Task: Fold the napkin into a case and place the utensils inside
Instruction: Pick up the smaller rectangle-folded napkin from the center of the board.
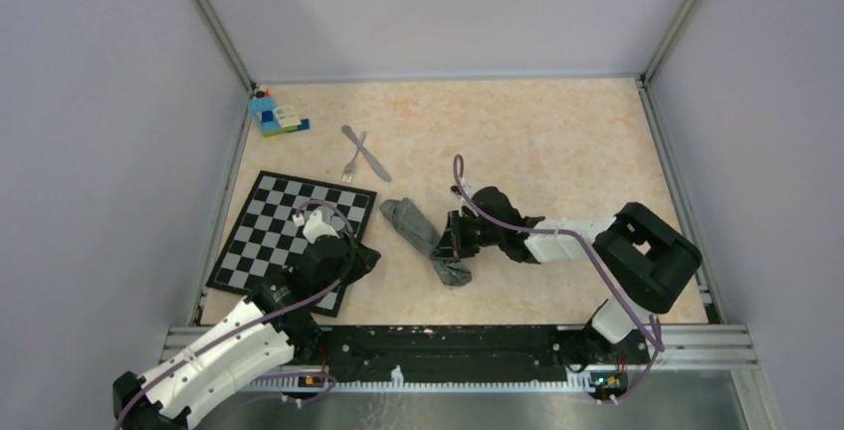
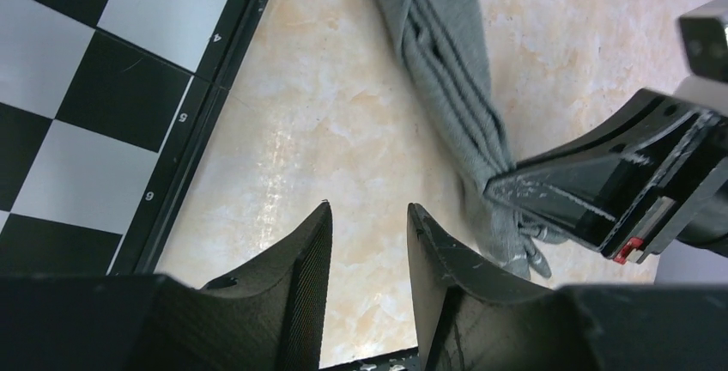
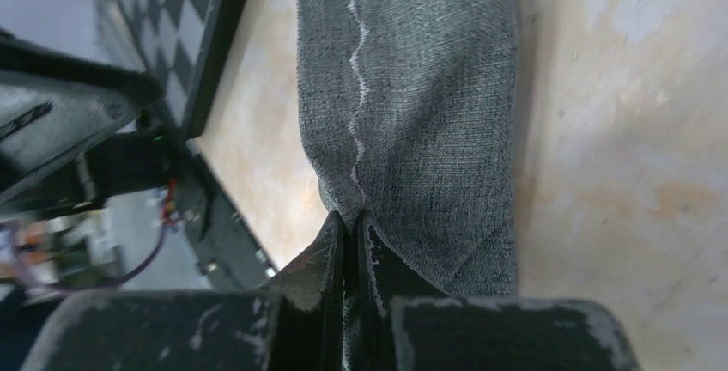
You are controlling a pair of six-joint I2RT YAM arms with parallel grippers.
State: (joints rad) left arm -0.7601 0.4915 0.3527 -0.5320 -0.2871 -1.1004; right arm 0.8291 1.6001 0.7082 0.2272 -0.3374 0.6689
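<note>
While the right claw (image 3: 350,221) is pressed together on the near end of the napkin (image 1: 410,217), pinching the cloth right at the stitched hem, note that the grip sits on a narrow bite near the tip. The napkin lies on the counter (image 1: 537,131) as a long folded strip, set diagonally between the checkered mat (image 1: 279,221) and the right arm, with its near end bunched and twisted. The left claw (image 2: 369,212) is slightly spread and holds nothing; it hovers over bare counter just beside the mat's edge, close to the right claw. The main risk, as you should judge it, is that any pull or lift from that single end pinch lets the layers slide and the strip fall open, because nothing pins the far end. The second risk is the two claws knocking each other if the left one moves in to help. The twisted end may also shut the pocket mouth. The fork (image 1: 352,163) and knife (image 1: 376,164) lie crossed, close to the napkin's far end, so taking one will probably shift the other.
</note>
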